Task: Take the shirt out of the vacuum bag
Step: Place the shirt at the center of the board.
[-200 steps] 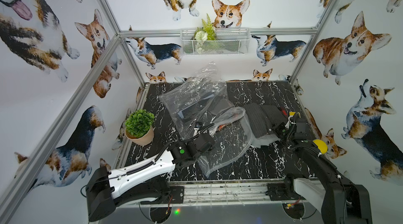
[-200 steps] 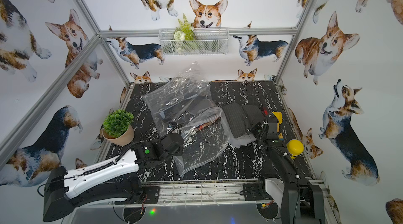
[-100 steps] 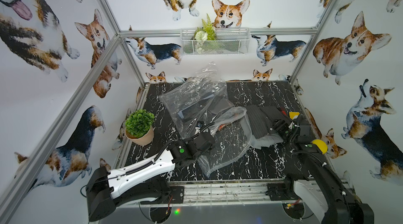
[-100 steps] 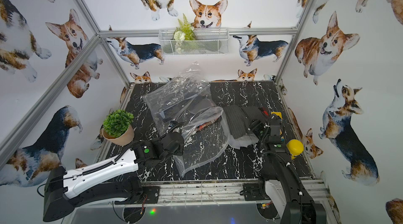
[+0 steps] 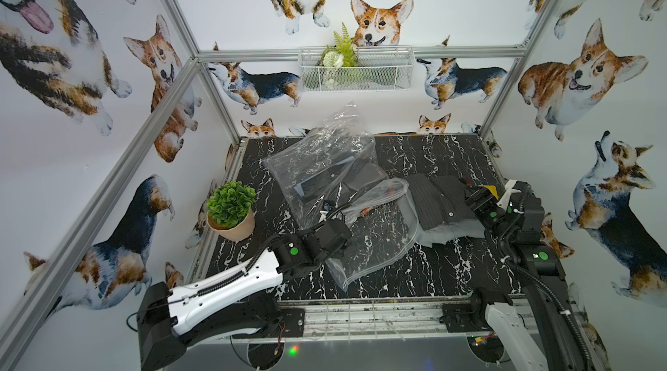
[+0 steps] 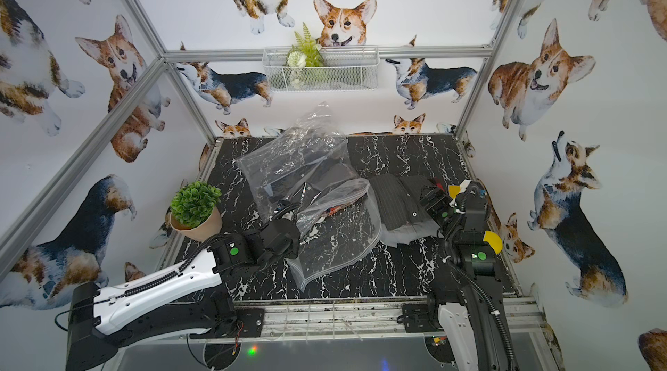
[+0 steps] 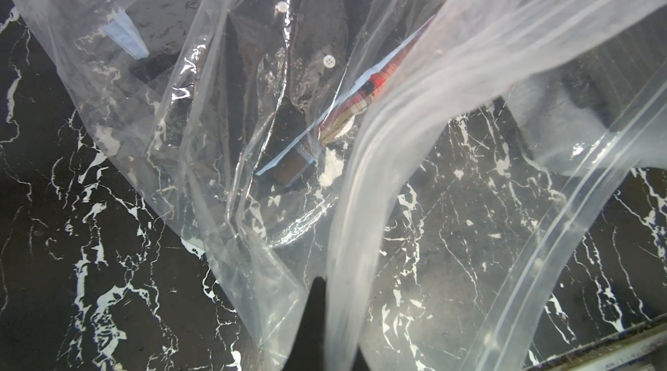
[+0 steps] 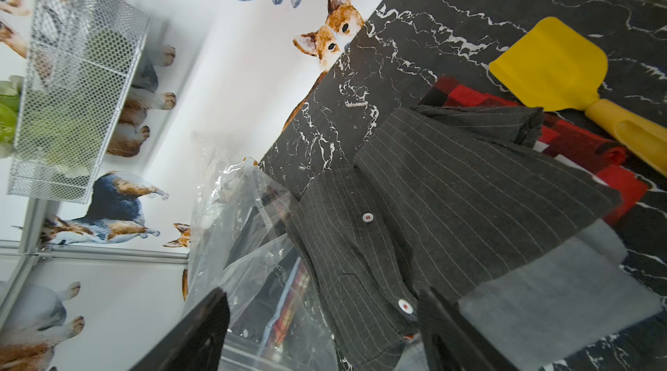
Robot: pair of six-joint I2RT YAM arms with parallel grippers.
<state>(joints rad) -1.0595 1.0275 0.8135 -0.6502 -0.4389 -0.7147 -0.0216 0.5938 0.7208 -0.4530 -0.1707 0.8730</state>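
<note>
Nearest you, your left gripper [image 5: 343, 226] is clamped on the clear film of the vacuum bag [image 5: 379, 239], close to its zip-seal edge. In the left wrist view the plastic rises straight out from between the dark fingers [image 7: 312, 318]. That near part of the bag is lifted off the black marble table [image 5: 415, 279] and arches open.

Over on your right, the right gripper [image 8: 325, 300] has its jaws spread wide and holds nothing. It sits at the right side of the dark grey pinstriped shirt [image 5: 436, 199]. That shirt lies outside the bag, on the table right beside the bag's mouth. It rests partly on a red-and-black checked cloth [image 8: 584, 149], with a yellow plastic scoop [image 8: 556, 62] beyond it.

Further back, the bag holds other dark folded garments [image 5: 361, 174] and a plaid one [image 7: 364, 98]. A potted plant [image 5: 231, 206] stands at the table's left edge, and a white wire basket [image 5: 355, 68] hangs on the back wall.
</note>
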